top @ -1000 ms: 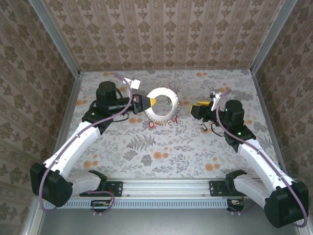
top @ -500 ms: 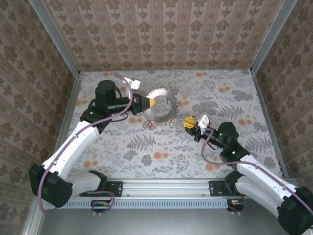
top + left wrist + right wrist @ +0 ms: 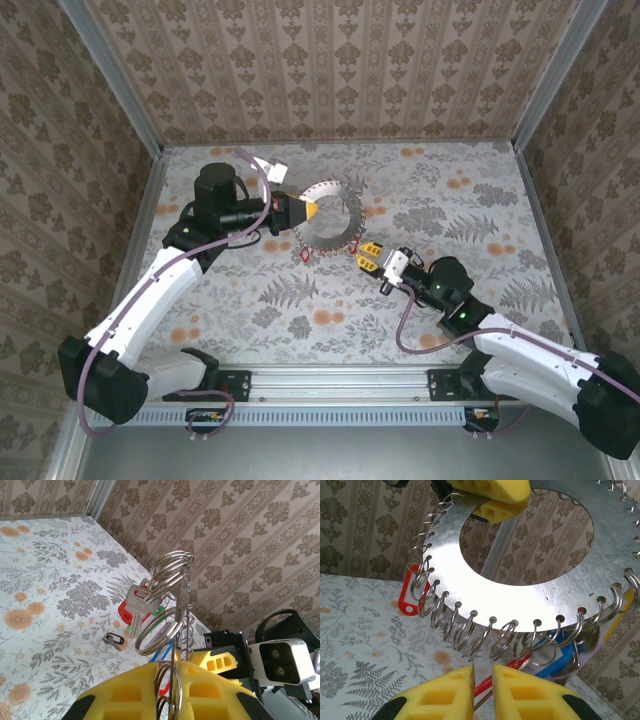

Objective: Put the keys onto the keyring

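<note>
The keyring point(image 3: 322, 233) is a flat metal disc with a wide hole, fringed with small split rings. My left gripper point(image 3: 305, 210) is shut on its rim and holds it tilted above the table. From the left wrist the keyring point(image 3: 180, 625) is edge-on between the yellow fingers point(image 3: 130, 695), with a red-headed key point(image 3: 134, 611) hanging from it. My right gripper point(image 3: 368, 255) sits just below the keyring point(image 3: 520, 600). Its jaws point(image 3: 483, 680) are still part open at the thin edge of a red tag point(image 3: 487, 684). A red tag point(image 3: 410, 597) and blue tags point(image 3: 560, 655) hang from the rings.
A small key with a dark tag point(image 3: 114, 640) lies on the floral table. Red-tagged keys point(image 3: 308, 255) hang from the ring. A white camera point(image 3: 277, 171) on the left gripper sits beside the ring. Patterned walls point(image 3: 330, 70) enclose three sides.
My right arm swung in from the right side to just below the ring, and its jaws partly closed from wide apart. The left gripper held the ring nearly still.
</note>
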